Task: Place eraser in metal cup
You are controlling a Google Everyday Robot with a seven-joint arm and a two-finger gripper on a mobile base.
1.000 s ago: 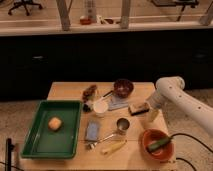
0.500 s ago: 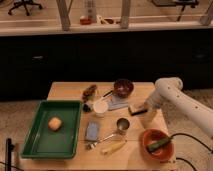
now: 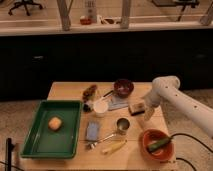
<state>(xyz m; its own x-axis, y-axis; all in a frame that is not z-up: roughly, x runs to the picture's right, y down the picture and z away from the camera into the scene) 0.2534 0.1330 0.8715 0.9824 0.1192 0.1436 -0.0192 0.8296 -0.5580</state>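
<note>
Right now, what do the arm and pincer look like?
White arm of smooth rounded tubular segments with a bulbous elbow; small dark dots visible. Pale pincer at its tip, beside the black-faced tan eraser block on the wooden table, right side.

- counter [image 3: 65, 90]: pale wood, matt, smooth.
- metal cup [image 3: 122, 124]: shiny silver metal, dark inside.
- eraser [image 3: 136, 108]: tan wood-look body w/ dark matt face.
- gripper [image 3: 148, 113]: low over counter, just right of eraser; pale, smooth finish.
- arm [image 3: 176, 98]: white smooth shell, slight sheen.
- tray [image 3: 30, 131]: green plastic, smooth, bit glossy.
- white cup [image 3: 100, 107]: plain white, smooth, matt.
- dark brown bowl [image 3: 123, 88]: glossy glaze.
- blue pad [image 3: 92, 131]: matt, soft-looking.
</note>
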